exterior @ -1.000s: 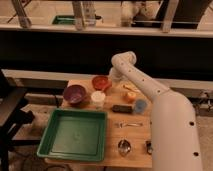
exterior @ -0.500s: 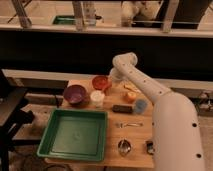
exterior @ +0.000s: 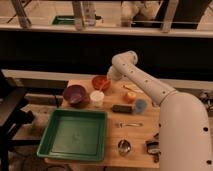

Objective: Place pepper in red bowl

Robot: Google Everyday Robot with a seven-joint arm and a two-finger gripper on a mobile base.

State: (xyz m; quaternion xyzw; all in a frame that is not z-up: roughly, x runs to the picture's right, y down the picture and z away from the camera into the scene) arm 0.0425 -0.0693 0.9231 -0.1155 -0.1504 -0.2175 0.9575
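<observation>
The small orange-red bowl [exterior: 100,81] sits at the back of the wooden table [exterior: 137,135], right of the larger dark purple bowl [exterior: 75,94]. My gripper [exterior: 106,81] hangs at the red bowl's right rim, at the end of the white arm [exterior: 150,87] that bends down from the right. Whether it holds anything is hidden. A small orange rounded thing [exterior: 129,97], possibly the pepper, lies on the table right of the bowl, next to a blue cup [exterior: 140,105].
A white cup [exterior: 97,98] stands in front of the red bowl. A big green tray [exterior: 75,134] fills the front left. A dark bar [exterior: 121,108], a fork [exterior: 128,124], a metal cup [exterior: 123,147] and a dark object [exterior: 152,146] lie on the right half.
The arm has barely shifted near the red bowl. Nothing on the table has visibly moved.
</observation>
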